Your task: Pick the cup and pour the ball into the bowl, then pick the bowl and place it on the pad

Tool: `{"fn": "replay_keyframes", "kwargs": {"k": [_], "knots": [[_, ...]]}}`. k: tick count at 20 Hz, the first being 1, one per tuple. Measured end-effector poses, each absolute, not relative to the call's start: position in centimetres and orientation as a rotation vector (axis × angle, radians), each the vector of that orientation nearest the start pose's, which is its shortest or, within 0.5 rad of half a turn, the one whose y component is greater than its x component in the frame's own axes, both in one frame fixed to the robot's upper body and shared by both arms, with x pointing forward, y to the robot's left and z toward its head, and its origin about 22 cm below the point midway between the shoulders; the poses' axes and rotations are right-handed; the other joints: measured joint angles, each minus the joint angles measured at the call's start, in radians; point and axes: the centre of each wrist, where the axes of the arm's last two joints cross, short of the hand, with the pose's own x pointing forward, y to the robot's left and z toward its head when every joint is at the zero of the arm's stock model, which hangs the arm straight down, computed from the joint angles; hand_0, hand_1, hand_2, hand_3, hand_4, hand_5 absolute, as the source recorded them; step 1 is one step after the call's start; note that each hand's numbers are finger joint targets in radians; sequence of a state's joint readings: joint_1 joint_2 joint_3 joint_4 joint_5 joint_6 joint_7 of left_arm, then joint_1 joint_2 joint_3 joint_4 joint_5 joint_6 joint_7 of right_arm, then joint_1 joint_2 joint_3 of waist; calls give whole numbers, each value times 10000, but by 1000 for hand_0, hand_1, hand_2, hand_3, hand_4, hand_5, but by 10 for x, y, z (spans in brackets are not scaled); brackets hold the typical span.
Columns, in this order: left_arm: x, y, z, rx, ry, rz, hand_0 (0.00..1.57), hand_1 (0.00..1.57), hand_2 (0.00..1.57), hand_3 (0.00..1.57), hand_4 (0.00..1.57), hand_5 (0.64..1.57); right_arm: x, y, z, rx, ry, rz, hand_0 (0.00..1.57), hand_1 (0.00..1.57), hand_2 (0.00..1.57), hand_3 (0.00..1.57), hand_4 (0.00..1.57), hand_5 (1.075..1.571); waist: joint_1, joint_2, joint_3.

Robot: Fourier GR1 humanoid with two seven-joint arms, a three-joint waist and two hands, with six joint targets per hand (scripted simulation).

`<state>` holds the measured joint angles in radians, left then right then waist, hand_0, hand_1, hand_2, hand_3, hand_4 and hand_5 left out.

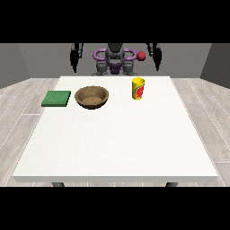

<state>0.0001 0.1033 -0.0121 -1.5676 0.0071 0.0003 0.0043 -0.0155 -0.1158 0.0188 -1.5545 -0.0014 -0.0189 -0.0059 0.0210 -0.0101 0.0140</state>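
Three things sat on the tabletop (112, 143): green pad (56, 98), wooden bowl (92, 96) just beside it, and yellow cup (138, 88) (well apart). Both hands (74, 60) (157, 58) hung raised behind, holding nothing; whether their fingers were spread or curled, I could not tell.

Large white table (117, 148) on pale, seemingly wooden floor (18, 103), grey walls (27, 56) behind.
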Motion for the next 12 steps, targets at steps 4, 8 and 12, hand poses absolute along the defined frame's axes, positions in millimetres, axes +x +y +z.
{"fn": "replay_keyframes", "kwargs": {"k": [4, 8, 12], "knots": [[244, 254, 18, 766, -15778, -998, 0, 0, 0, 0, 0, 1557, 247, -253, 19, -956, -15883, 1034, 0, 0, 0, 0, 0, 1569, -26, -1260, -68], [250, 254, 39, 371, -15928, -391, 0, 0, 0, 0, 0, 1557, 243, -278, 28, -707, -15731, 872, 0, 0, 0, 0, 0, 1570, -287, -1986, -110], [253, 278, 62, 14, -16289, 227, 0, 0, 0, 0, 0, 1548, 236, -313, 38, -401, -15793, 493, 0, 0, 0, 0, 0, 1571, -346, -1867, -125]]}}
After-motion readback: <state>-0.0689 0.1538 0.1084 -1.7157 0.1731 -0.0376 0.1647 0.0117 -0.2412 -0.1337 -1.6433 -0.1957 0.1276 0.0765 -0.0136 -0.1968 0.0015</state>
